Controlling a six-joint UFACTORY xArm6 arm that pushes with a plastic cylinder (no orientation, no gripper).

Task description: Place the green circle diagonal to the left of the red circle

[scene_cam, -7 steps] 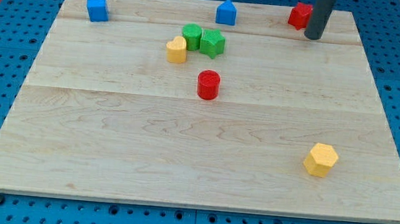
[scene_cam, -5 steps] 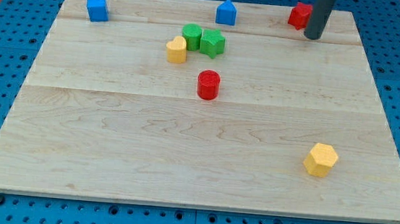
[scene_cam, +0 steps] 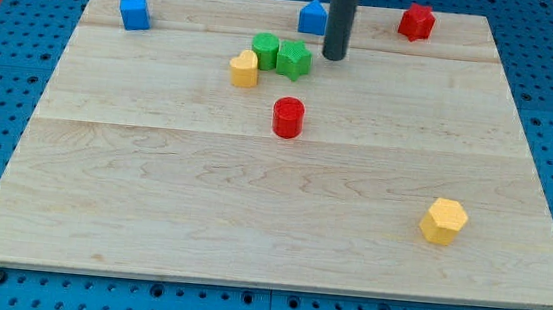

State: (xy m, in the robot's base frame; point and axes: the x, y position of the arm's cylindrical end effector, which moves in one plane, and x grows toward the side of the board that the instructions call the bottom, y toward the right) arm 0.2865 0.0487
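The green circle [scene_cam: 264,50] sits near the view's top centre, touching a green star-like block [scene_cam: 293,59] on its right and a yellow block [scene_cam: 245,69] at its lower left. The red circle [scene_cam: 288,117] stands below them, apart from the cluster. My tip [scene_cam: 333,56] is just right of the green star block, with a small gap, and up and right of the red circle.
A blue block [scene_cam: 313,17] sits just behind the rod at the top. A red star-like block [scene_cam: 416,22] is at the top right, a blue cube [scene_cam: 135,10] at the top left, and a yellow hexagon [scene_cam: 442,221] at the lower right.
My tip has moved left from beside the red star block at the top right to just right of the green star block. No block has moved.
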